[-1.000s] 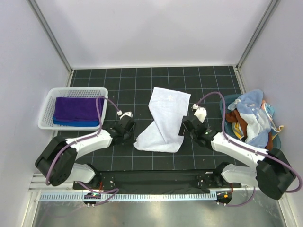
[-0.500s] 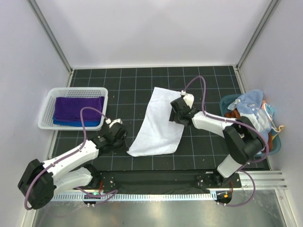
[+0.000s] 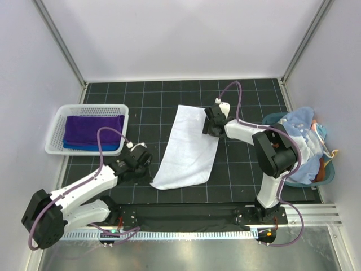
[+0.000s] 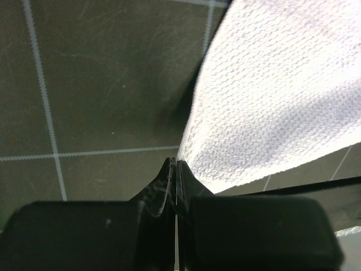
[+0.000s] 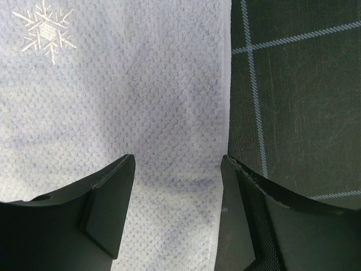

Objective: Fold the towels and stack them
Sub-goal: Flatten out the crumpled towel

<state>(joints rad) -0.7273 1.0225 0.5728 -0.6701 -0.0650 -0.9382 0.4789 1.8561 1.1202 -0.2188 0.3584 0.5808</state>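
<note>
White waffle-weave towel (image 3: pixel 189 149): flat, mid dark gridded desk (image 3: pixel 248 96). Right end effector (image 5: pixel 177 164): jaws apart astride its far-right edge. Left end effector (image 4: pixel 176 169): jaws together gripping near-left corner; advise lifting only once both grip cloth.

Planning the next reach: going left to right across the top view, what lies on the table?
white basket holding the purple towel over the blue towel → left gripper, jaws shut → white towel → teal tub heaped with clothes
</note>
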